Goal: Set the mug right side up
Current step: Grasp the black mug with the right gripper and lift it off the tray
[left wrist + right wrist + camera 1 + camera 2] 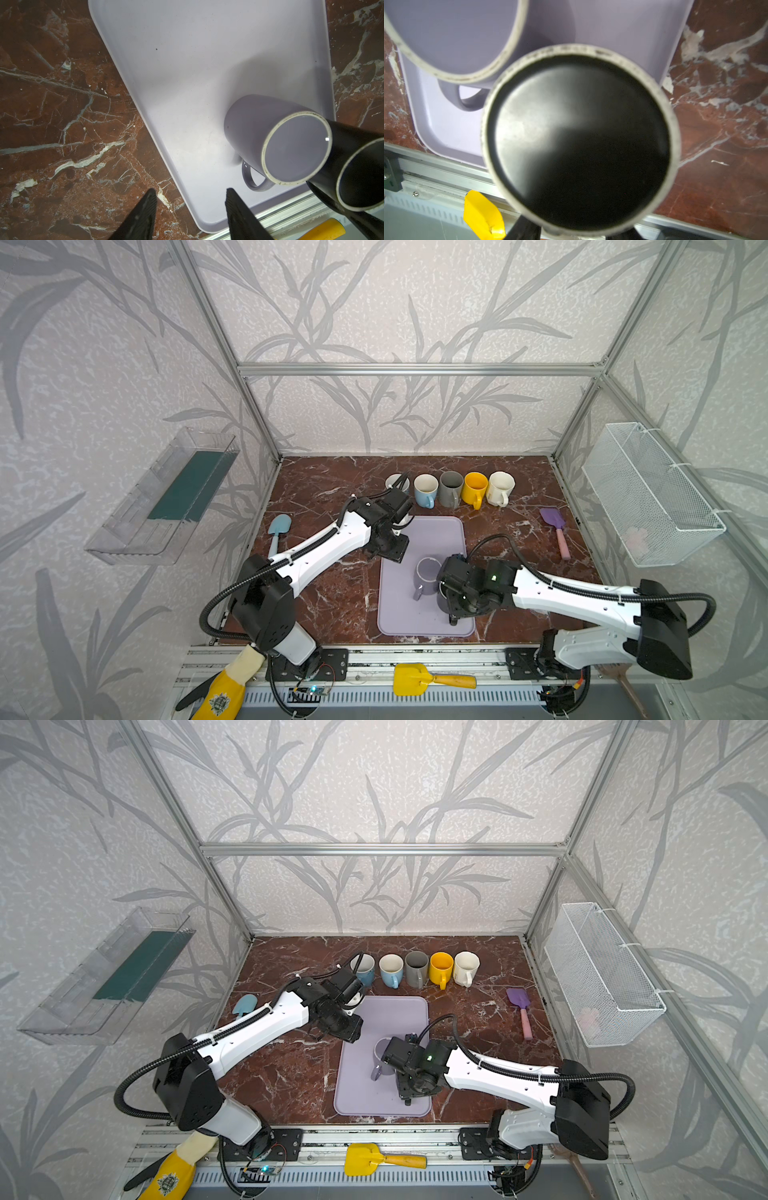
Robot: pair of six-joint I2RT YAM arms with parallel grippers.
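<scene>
Black mug [577,141], inverted on the tray [187,62], sits between the jaws of the right gripper [572,233], clamped or not I cannot tell: pinch firmly before rotating; left gripper [190,199] hangs spread, empty.

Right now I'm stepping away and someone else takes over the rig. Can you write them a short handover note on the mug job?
Left hand: open and empty, over the tray edge, clear of both mugs.
Right hand: down at the black mug, with fingers either side of it. Whether they clamp it cannot be seen.
Things: black mug and lilac mug stand base-up, side by side on the tray. A row of five upright mugs sits behind it.
Done: neither tray mug is turned.
Left: confirm the grip, flip the black mug and set it down. The lilac mug is also inverted.
</scene>
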